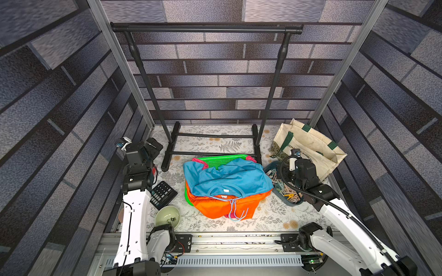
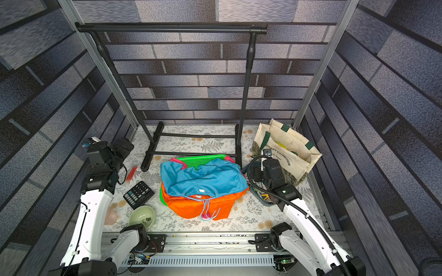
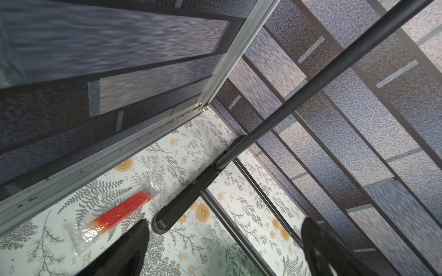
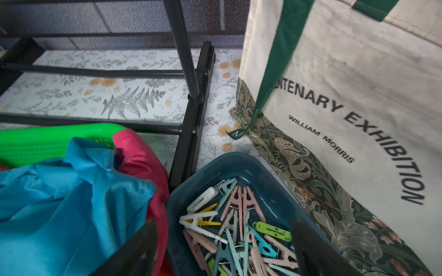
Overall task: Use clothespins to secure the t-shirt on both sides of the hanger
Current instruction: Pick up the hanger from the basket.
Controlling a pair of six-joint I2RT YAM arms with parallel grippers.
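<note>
Since a pin must be fetched before anything can be clipped, the layout in both top views makes sense: the t-shirt (image 1: 229, 176) lies crumpled on an orange garment (image 1: 224, 208) heaped in a green basket (image 1: 222, 160) at mid-table. The clothespins (image 1: 292, 194) fill a blue tray (image 1: 290, 204) just beside it, on the right arm's side. Behind them the rack (image 1: 205, 29) is bare, and I cannot make out a hanger. A tote (image 2: 287, 153) stands behind the tray with something yellow inside, and a bowl (image 2: 141, 216) holds dark specks. From the left wrist, the left gripper (image 3: 227, 246) hangs with its 2 jaws wide and empty above the mat (image 3: 196, 239), near the rack's foot and a packet of red sticks (image 3: 117, 212), probably parked out of the way. From the right wrist, the right gripper (image 4: 222, 251) is poised over the tray, jaws apart with loose pins between them and nothing visibly held; picking 1 pin seems the step in hand.
</note>
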